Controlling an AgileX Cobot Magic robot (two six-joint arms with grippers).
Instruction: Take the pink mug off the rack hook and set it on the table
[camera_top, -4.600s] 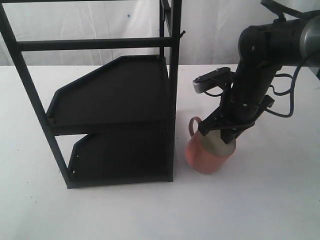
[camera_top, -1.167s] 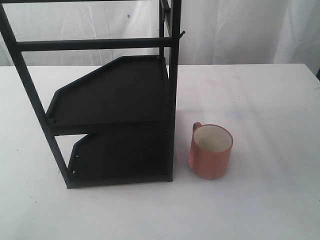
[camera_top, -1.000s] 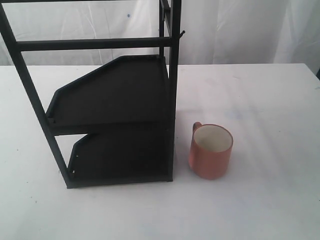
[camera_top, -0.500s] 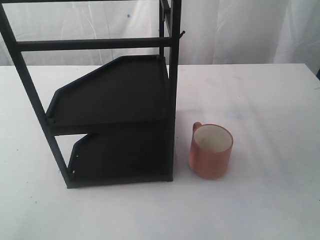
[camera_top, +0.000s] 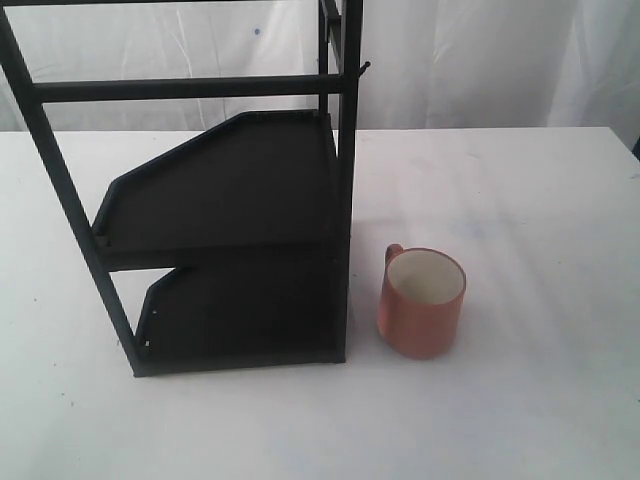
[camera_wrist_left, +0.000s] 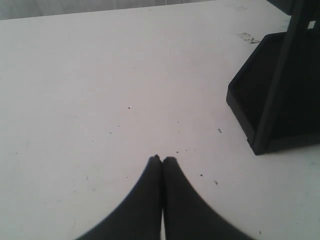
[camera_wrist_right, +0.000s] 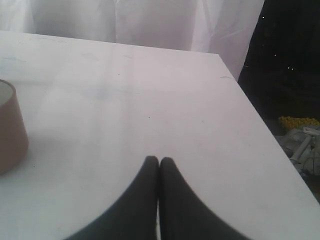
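pink mug (camera_top: 422, 300) sits upright on the table (camera_top: 540, 190), mouth up, just beside the rack (camera_top: 230, 190) but not touching it, handle turned toward the rack. the rack hook (camera_top: 364, 68) up top is bare, so i'd call the job done. my right pincer (camera_wrist_right: 158, 161) is pinched closed on nothing, parked well off to the side of the mug where it can't knock it. my left pincer (camera_wrist_left: 161, 161) is closed and empty too, over the table near the rack's bottom corner. no logos or writing anywhere i can read.
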